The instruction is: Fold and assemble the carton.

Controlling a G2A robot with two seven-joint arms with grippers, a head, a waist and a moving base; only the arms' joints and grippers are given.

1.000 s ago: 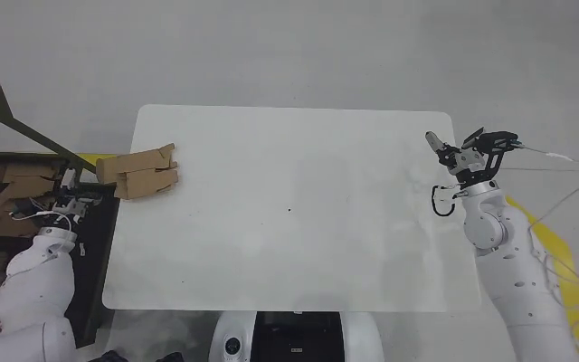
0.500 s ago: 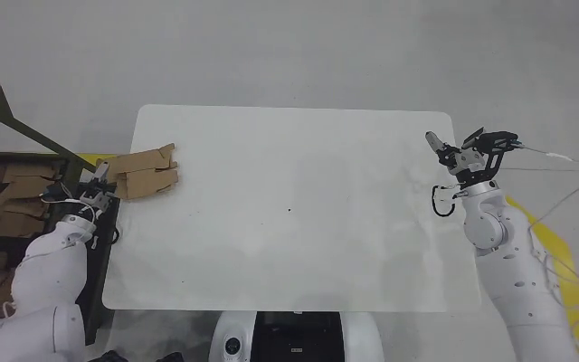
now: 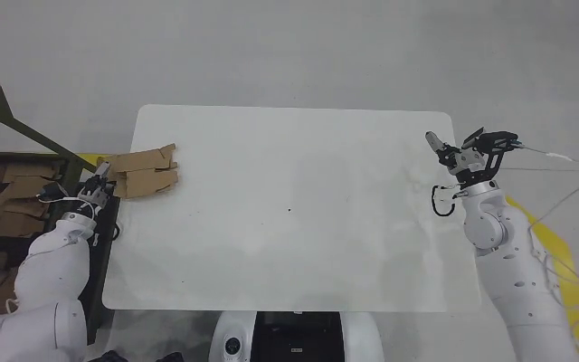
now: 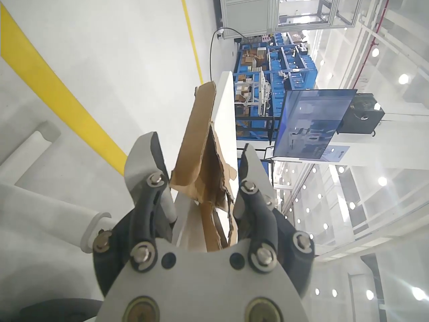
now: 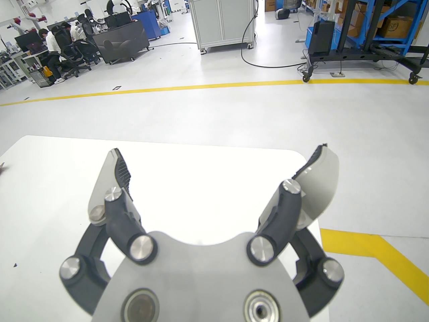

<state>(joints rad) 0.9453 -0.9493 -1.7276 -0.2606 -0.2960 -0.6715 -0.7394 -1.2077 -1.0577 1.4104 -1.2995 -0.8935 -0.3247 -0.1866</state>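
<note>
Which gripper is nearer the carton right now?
Left. The left gripper, open, straddles an edge of the carton; the right gripper sits across the table, well apart.

Robotics lab hall: blue storage racks (image 5: 388, 14), yellow floor line (image 5: 187, 87).

Left gripper (image 3: 98, 183) now nearer the carton (image 3: 147, 170) (its table-edge end).

Top camera looking straight down at table (image 3: 289, 262), wrist cameras close behind jaws, sharing table edges.
</note>
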